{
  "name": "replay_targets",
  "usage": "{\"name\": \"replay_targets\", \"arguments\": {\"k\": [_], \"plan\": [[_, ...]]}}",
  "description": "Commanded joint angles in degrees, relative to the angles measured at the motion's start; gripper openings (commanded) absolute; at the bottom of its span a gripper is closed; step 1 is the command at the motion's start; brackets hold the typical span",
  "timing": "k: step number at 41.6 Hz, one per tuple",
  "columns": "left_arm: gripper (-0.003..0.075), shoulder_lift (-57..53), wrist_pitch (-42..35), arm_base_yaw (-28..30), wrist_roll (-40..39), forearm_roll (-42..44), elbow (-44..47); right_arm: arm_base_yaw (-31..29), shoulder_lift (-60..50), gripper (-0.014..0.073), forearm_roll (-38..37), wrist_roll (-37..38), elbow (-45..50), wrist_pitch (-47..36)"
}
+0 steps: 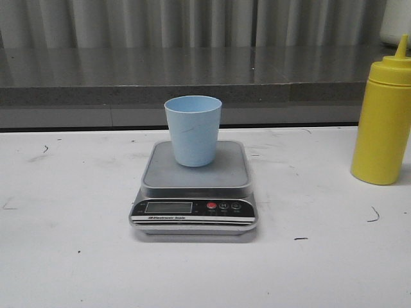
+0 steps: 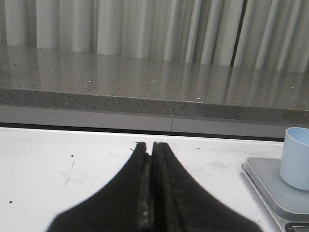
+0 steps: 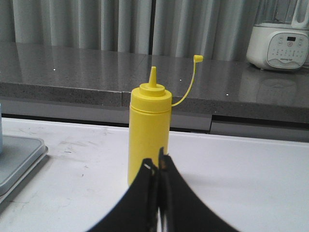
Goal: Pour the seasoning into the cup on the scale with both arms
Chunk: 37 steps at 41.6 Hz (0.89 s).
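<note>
A pale blue cup stands upright on the steel platform of the scale at the table's middle. The yellow seasoning bottle stands upright at the right, apart from the scale. In the right wrist view the seasoning bottle is straight ahead of my right gripper, its small cap hanging open on a strap; the jaws are shut and hold nothing. My left gripper is shut and empty over bare table, with the cup and scale off to one side. Neither gripper shows in the front view.
A grey stone ledge runs along the back of the white table. A white appliance with a control panel stands on that ledge behind the bottle. Grey curtains hang behind.
</note>
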Motion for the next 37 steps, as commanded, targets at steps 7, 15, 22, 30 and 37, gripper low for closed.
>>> {"name": "replay_targets", "arguments": {"k": [7,15,22,30,37], "plan": [[-0.002,-0.8,-5.0,-0.4,-0.1,-0.1,1.4,-0.4,-0.9,-0.0067,10.1,-9.2,-0.4,-4.4],[-0.002,-0.8,-5.0,-0.4,-0.1,-0.1,1.4,-0.4,-0.9,-0.0067,9.7,-9.0,-0.4,-2.5],[-0.002,-0.8,-5.0,-0.4,-0.1,-0.1,1.4,-0.4,-0.9,-0.0067,9.7,-8.5,-0.4,-2.7],[-0.002,-0.8,-5.0,-0.4,-0.1,-0.1,1.4,-0.4,-0.9,-0.0067,9.7,-8.5,-0.4,-2.7],[-0.002,-0.8,-5.0,-0.4,-0.1,-0.1,1.4,-0.4,-0.9,-0.0067,9.7,-8.5,-0.4,-2.7]]}}
